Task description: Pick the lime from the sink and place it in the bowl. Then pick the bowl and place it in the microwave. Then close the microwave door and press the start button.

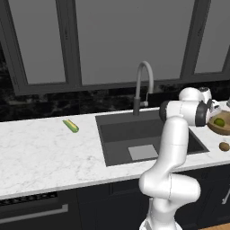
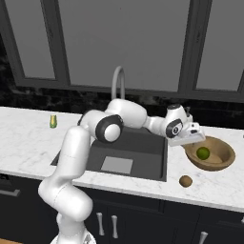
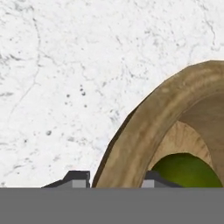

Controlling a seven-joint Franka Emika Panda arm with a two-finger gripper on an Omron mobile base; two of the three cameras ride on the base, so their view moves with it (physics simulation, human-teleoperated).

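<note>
Hand view cuts the bowl (image 3: 144, 131) off at the right and bottom edges, so just an arc of its tan rim crosses the frame, with the lime (image 3: 188, 170) a green patch inside it at lower right, half hidden by the frame's edge. The two fingertips (image 3: 78, 179) barely rise at the bottom, one on each side of the rim; the gripper (image 3: 114, 180) straddles the wall, but whether the pads press the wood I cannot tell. White marble counter (image 3: 65, 87) lies bare over the upper left.

In the right base view the gripper (image 2: 191, 141) sits at the bowl's (image 2: 224, 157) left rim, right of centre, its fingers too small to read. The lime (image 2: 203, 153) rests inside the bowl. A small brown fruit (image 2: 186, 181) lies just below the bowl near the counter's front edge, apart from it. The sink (image 2: 143, 147) is partly screened by the arm; its mat (image 2: 117, 165) shows. A corn-like vegetable (image 2: 53, 121) stands far left.

In the left base view the arm hides the sink's (image 1: 121, 134) right part, and the bowl (image 1: 220, 128) is cut by the right edge, lime (image 1: 219, 121) visible in it.
</note>
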